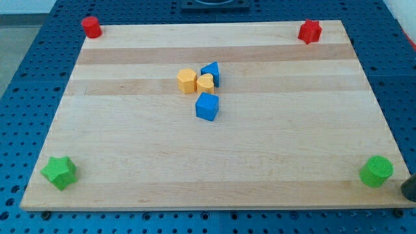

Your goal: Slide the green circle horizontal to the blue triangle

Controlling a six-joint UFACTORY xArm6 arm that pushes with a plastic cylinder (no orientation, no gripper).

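Observation:
The green circle (pixel 376 171) sits at the board's bottom right corner. The blue triangle (pixel 211 73) lies near the board's middle, toward the view's top, touching a yellow heart (pixel 205 84). A dark shape at the view's right edge, over the board's bottom right corner, looks like my tip (pixel 409 192). It lies just right of the green circle and slightly lower, with a small gap between them. Only part of the rod shows.
A yellow hexagon (pixel 186 80) sits left of the heart. A blue cube-like block (pixel 207 106) lies just below the cluster. A red cylinder (pixel 91 27) is at the top left corner, a red star (pixel 310 31) at the top right, and a green star (pixel 59 172) at the bottom left.

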